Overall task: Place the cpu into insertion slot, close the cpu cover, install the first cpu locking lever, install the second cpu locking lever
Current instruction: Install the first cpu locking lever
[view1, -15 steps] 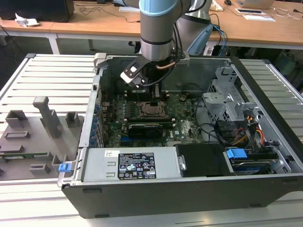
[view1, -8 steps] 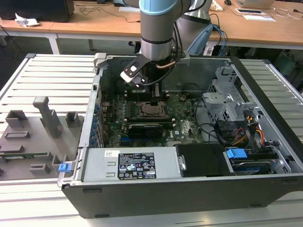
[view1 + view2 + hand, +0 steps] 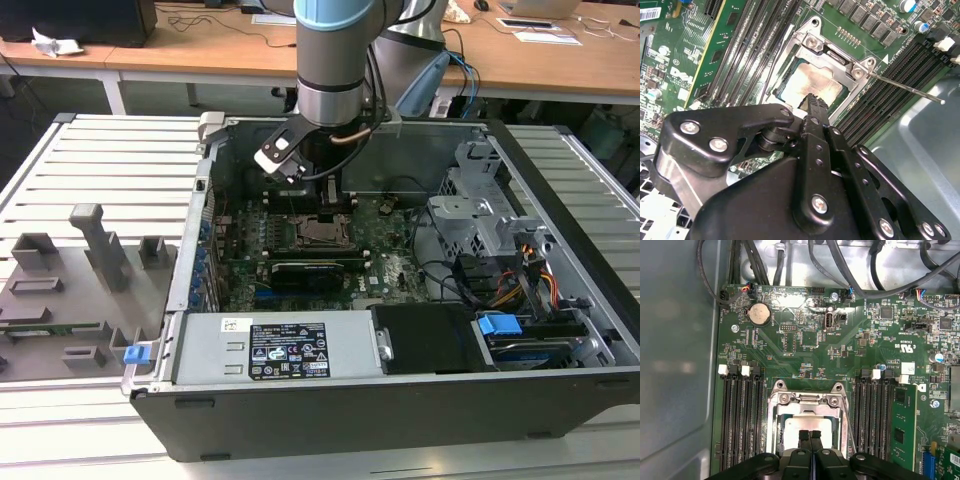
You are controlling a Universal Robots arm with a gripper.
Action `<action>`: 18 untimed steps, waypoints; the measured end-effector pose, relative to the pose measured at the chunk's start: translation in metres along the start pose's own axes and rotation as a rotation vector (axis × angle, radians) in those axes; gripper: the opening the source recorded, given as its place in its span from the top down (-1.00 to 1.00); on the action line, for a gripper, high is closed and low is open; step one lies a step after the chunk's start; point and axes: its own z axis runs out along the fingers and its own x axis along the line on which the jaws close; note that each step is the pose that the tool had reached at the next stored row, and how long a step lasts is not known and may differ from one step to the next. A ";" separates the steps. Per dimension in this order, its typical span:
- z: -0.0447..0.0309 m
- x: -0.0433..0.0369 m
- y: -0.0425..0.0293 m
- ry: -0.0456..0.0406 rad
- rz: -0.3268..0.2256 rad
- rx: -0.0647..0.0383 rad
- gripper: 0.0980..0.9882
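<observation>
**Q:** How is the gripper (image 3: 809, 432) set?
**A:** The fingers are closed together, directly over the cpu (image 3: 792, 426).
**Q:** Where is the cpu located?
**A:** It is seated mid-motherboard (image 3: 805, 340), framed by the lowered cpu cover (image 3: 807, 399).

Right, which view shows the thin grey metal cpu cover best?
The first wrist view: the thin grey metal cpu cover faces it squarely, the black gripper hiding one edge. The second wrist view shows it slanted; the exterior view, just below the gripper.
</observation>
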 end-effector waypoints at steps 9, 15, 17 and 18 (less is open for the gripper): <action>-0.0030 0.0001 0.0002 0.0002 0.000 0.000 0.98; -0.0037 0.0000 0.0002 0.0000 0.000 0.000 0.98; -0.0041 0.0000 0.0002 0.0000 0.000 0.000 0.98; -0.0045 0.0000 0.0002 0.0001 0.000 0.000 0.98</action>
